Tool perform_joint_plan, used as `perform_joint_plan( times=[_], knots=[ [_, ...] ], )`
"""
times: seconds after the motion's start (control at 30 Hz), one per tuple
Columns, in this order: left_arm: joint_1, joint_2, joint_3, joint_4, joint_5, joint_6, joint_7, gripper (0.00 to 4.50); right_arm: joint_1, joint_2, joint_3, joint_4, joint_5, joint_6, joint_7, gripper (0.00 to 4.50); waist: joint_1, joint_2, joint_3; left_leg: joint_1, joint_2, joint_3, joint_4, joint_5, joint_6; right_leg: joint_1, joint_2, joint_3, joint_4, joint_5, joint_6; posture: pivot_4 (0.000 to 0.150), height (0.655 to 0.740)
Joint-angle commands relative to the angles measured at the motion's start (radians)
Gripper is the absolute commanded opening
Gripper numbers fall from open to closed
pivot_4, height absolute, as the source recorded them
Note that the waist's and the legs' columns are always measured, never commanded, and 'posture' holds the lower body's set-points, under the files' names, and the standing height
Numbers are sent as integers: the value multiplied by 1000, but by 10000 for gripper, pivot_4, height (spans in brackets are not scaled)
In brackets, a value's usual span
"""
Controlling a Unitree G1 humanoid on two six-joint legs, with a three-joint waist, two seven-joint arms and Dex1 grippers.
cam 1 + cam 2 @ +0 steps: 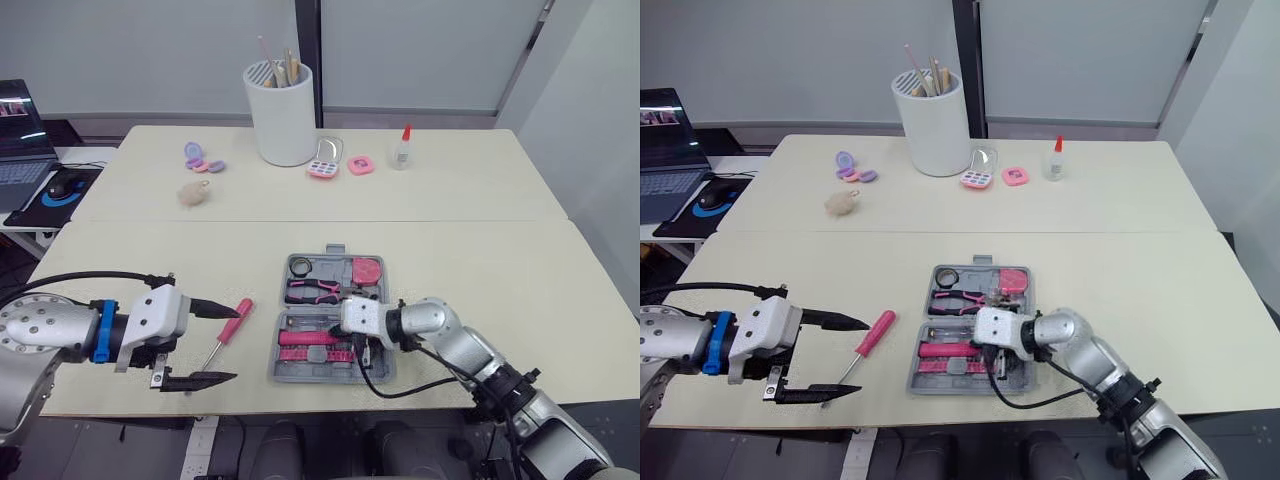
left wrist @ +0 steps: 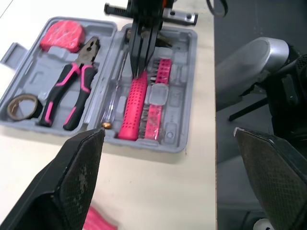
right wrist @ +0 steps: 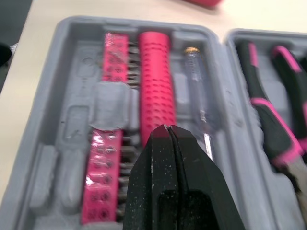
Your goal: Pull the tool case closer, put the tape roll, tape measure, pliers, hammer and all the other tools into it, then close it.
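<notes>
Right wrist view gave you: right gripper pressed closed, empty, over tool case; left gripper spread wide, empty.

- I look down on a cream near table that spans the lower half of the frame.
- A second cream far table butts against it; their seam runs straight across the middle.
- Pale grey wall panels fill the top, split by a dark post at upper centre.
- Another pale wall slants down the upper right.
- At the left edge stands a white side desk with an open laptop, a black mouse and a dark mouse pad.
- Grey floor shows at lower left.
- The light is even and soft.
</notes>
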Motion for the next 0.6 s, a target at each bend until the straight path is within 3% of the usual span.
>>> perform_joint_plan(
  times=[0.03, 0.2, 0.4, 0.5, 0.6],
  knots=[
    [6, 20, 83, 73, -6, 4, -5, 45000, -27, -81, -174, -171, 119, 73, 42, 5736, 0, 0, 0, -1, 0, 0, 0, 0, 0, -1, 0, 0, 0, 0, 0, 1500, 7400],
    [-26, 73, 131, 255, 10, 34, -27, 45000, 23, -339, -350, -247, 242, 81, 204, 17773, 4, 0, 0, -4, -1, 0, 0, 0, 0, -3, -1, -2, -2, 0, 0, 1500, 7400],
    [-112, 113, 148, 501, 34, 21, -36, 45000, 133, -546, -591, -259, 435, 142, 351, 33427, 3, 1, 1, -7, -1, 0, -1, 0, 0, -5, -2, -1, -3, 0, 0, 1500, 7400],
    [-151, 127, 123, 622, 74, -41, -51, 45000, 181, -613, -661, -213, 443, 111, 370, 43629, -4, 1, 1, -6, -1, 2, -1, 0, 0, -5, -2, -1, -3, 0, 0, 1500, 7400],
    [-201, 123, 100, 698, 97, -80, -59, 45000, 208, -640, -708, -162, 435, 81, 363, 44760, -3, 1, 1, -6, 0, 2, -1, 0, 0, -5, -2, -1, -3, 0, 0, 1500, 7400]
  ],
)
